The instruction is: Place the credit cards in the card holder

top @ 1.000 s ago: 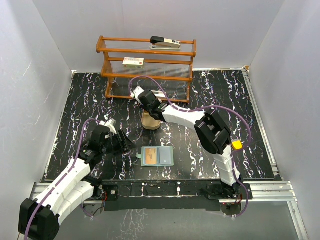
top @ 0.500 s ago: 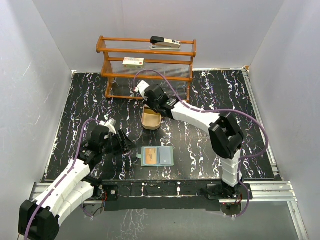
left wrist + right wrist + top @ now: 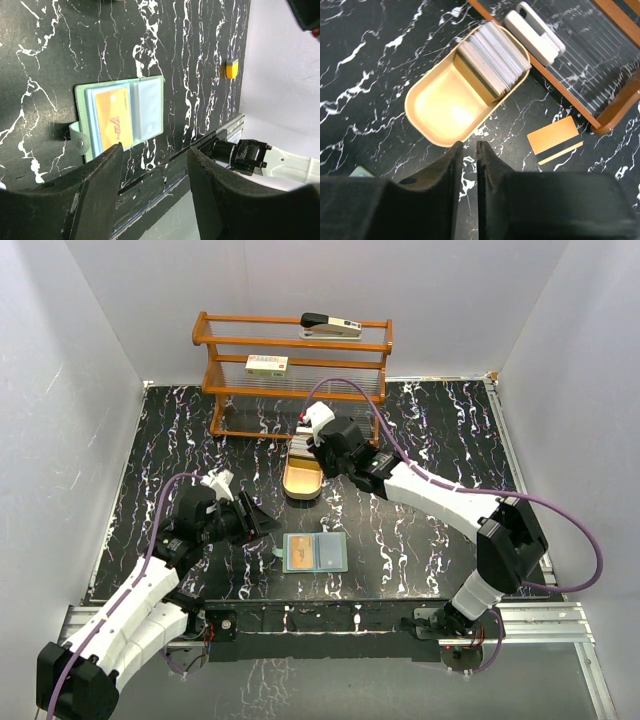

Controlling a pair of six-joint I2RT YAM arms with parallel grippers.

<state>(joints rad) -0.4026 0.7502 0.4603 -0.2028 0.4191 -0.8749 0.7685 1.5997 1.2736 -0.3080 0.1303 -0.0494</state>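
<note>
The sage-green card holder [image 3: 315,552] lies open near the table's front; in the left wrist view [image 3: 150,85] a gold-orange card [image 3: 114,120] sits in its left pocket. A stack of credit cards [image 3: 495,55] stands at the far end of the tan tray [image 3: 427,117]. One gold-orange card [image 3: 553,136] lies on the table beside the tray. My right gripper [image 3: 468,146] is shut and empty, above the table just short of the tray; it also shows in the top view [image 3: 318,445]. My left gripper [image 3: 155,150] is open and empty, left of the holder.
A wooden rack [image 3: 290,370] stands at the back with a stapler [image 3: 330,325] on top and a white box [image 3: 266,364] on its shelf. A white object [image 3: 535,32] lies by the rack's foot. A small yellow item [image 3: 230,68] lies on the right of the table.
My right arm has swung to the right and its gripper has risen over the tray's far end. My left gripper has edged slightly toward the holder.
</note>
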